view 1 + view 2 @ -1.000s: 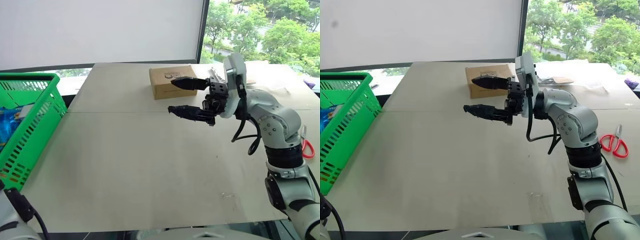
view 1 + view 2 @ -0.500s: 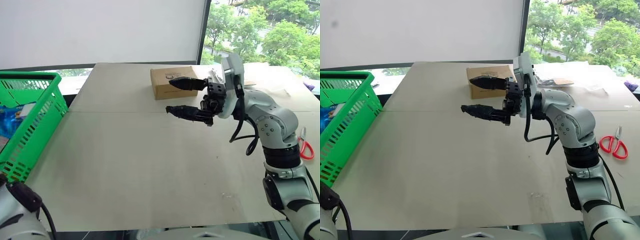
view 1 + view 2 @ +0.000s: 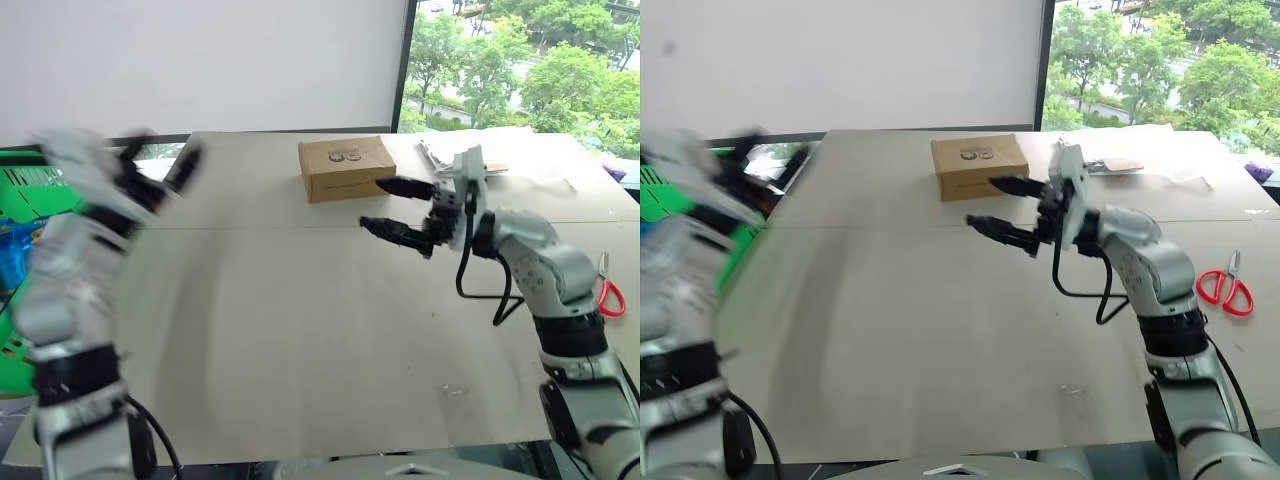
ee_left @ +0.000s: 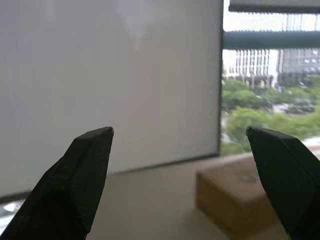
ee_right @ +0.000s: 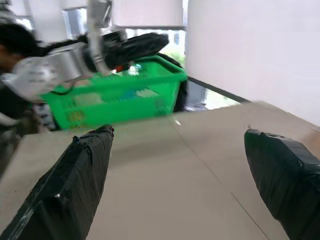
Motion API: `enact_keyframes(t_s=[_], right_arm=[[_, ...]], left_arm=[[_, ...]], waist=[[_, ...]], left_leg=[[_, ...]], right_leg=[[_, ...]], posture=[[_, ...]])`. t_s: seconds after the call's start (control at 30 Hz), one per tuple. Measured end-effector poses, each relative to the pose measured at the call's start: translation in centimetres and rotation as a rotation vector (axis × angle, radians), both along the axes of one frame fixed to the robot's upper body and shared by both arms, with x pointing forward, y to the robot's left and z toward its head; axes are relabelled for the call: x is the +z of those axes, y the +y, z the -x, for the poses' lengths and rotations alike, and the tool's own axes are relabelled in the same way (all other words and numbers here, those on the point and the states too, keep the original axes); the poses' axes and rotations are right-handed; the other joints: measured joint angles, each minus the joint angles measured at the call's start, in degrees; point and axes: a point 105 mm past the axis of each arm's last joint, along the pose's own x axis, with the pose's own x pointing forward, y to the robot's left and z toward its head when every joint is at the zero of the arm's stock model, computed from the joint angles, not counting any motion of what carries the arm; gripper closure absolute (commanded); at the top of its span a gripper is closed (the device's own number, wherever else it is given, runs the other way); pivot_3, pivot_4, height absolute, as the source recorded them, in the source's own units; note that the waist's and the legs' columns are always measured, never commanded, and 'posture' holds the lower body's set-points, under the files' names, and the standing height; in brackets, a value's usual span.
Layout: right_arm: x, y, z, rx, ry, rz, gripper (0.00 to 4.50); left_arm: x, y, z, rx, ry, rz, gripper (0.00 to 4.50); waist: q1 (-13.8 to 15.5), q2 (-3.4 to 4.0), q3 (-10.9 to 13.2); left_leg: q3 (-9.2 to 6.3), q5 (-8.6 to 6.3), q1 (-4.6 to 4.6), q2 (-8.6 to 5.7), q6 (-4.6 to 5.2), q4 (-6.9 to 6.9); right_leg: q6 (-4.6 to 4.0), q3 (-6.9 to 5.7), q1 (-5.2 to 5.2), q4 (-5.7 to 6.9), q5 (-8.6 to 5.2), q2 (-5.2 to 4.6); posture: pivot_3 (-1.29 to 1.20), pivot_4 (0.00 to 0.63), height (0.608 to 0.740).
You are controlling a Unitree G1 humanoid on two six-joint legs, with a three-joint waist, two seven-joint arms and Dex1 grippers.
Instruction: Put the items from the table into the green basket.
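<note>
A small brown cardboard box (image 3: 345, 166) lies at the far middle of the table (image 3: 300, 330). My right gripper (image 3: 378, 204) hovers just in front of and right of the box, pointing left, open and empty. Red-handled scissors (image 3: 1225, 288) lie near the table's right edge. The green basket (image 5: 120, 95) stands off the table's left side, partly hidden behind my left arm. My left gripper (image 3: 160, 158), blurred by motion, is raised over the table's left edge. It is open and empty. In the left wrist view it (image 4: 178, 131) faces the box (image 4: 235, 200).
Papers and clear plastic (image 3: 1120, 160) lie at the back right of the table. A seam (image 3: 260, 228) crosses the tabletop. Behind the table are a white wall and a window. Something blue (image 3: 10, 250) lies inside the basket.
My left arm has swung in fast from the basket side and now stands over the table's left edge. My right gripper has sunk and drawn a little to the right, still open.
</note>
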Motion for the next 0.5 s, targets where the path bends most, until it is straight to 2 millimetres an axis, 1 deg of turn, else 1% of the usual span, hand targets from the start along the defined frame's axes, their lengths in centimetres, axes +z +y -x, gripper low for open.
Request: enact_keyframes(t_s=[0.03,0.1,0.13,0.17,0.2,0.23,0.27,0.33,0.37,0.43,0.5], right_arm=[[-1.5,-0.9,-0.1,-0.037,0.035,0.025,0.0],[-3.9,-2.6,-0.1,-0.104,0.056,0.077,0.0],[-4.4,-3.1,-0.1,-0.127,0.057,0.094,0.0],[-6.2,-4.8,-0.1,-0.196,0.046,0.163,0.0],[-7.6,-6.2,-0.1,-0.257,0.057,0.213,0.0],[-7.7,-6.3,-0.1,-0.26,0.058,0.216,0.0],[-9.4,-7.6,-0.2,-0.336,0.063,0.274,0.0],[-10.5,-8.5,-0.1,-0.387,0.076,0.305,0.0],[-11.9,-9.5,-0.1,-0.444,0.1,0.34,0.0],[-12.5,-10.1,-0.2,-0.48,0.102,0.364,0.0],[-12.5,-10.3,-0.3,-0.499,0.084,0.378,0.0]], left_arm=[[-1.7,-1.8,0.5,-0.047,0.046,-0.004,0.04],[-3.8,-4.2,1.6,-0.099,0.104,0.006,0.04],[-4.5,-4.6,1.9,-0.107,0.125,0.004,0.04],[-6.8,-5.2,2.7,-0.105,0.199,-0.038,0.04],[-8.8,-5.3,3.3,-0.09,0.27,-0.076,0.04],[-8.9,-5.3,3.3,-0.089,0.274,-0.079,0.04],[-11.0,-4.8,3.8,-0.054,0.344,-0.14,0.04],[-12.2,-4.5,4.2,-0.033,0.381,-0.155,0.04],[-13.0,-4.5,4.6,-0.019,0.397,-0.138,0.04],[-13.0,-5.0,4.7,-0.021,0.39,-0.098,0.04],[-12.9,-5.3,4.9,-0.029,0.378,-0.084,0.04]], waist=[[0.0,0.01,0.0],[-0.2,0.15,0.0],[-0.2,0.26,0.0],[-0.1,0.52,-0.2],[-0.1,0.66,-0.2],[-0.1,0.69,-0.2],[0.0,0.78,-0.2],[-0.1,0.84,-0.2],[-0.1,0.87,-0.2],[-0.1,0.92,-0.2],[-0.1,0.92,-0.2]], left_leg=[[0.01,0.0,-0.02,0.0,0.0,0.01],[0.05,0.0,0.03,0.04,0.0,0.0],[0.06,0.0,0.08,0.07,0.0,-0.01],[0.07,0.0,0.21,0.09,0.0,-0.02],[0.1,0.0,0.24,0.09,0.01,-0.02],[0.1,0.02,0.24,0.09,0.02,-0.01],[0.1,0.04,0.25,0.11,0.01,0.05],[0.16,0.04,0.31,0.16,0.02,0.1],[0.2,0.05,0.32,0.18,0.02,0.17],[0.28,0.06,0.34,0.19,0.03,0.24],[0.35,0.06,0.4,0.22,0.03,0.26]], right_leg=[[0.0,0.0,-0.03,0.01,0.0,0.01],[-0.01,0.06,-0.04,0.05,0.0,0.05],[-0.01,0.07,-0.02,0.07,-0.01,0.08],[-0.02,0.07,0.1,0.05,-0.01,0.12],[-0.03,0.09,0.15,0.07,-0.02,0.14],[-0.03,0.09,0.15,0.06,-0.02,0.15],[-0.03,0.13,0.16,0.06,-0.03,0.26],[-0.04,0.22,0.23,0.07,-0.03,0.35],[-0.04,0.3,0.23,0.08,-0.03,0.39],[-0.05,0.38,0.25,0.08,-0.02,0.43],[-0.04,0.48,0.29,0.08,-0.01,0.5]], posture=[[0.12,0.0,0.74],[0.12,0.0,0.74],[0.12,0.0,0.74],[0.12,0.0,0.74],[0.11,0.0,0.74],[0.11,0.0,0.74],[0.11,0.0,0.74],[0.11,0.0,0.74],[0.11,0.0,0.74],[0.11,0.0,0.74],[0.12,0.0,0.74]])
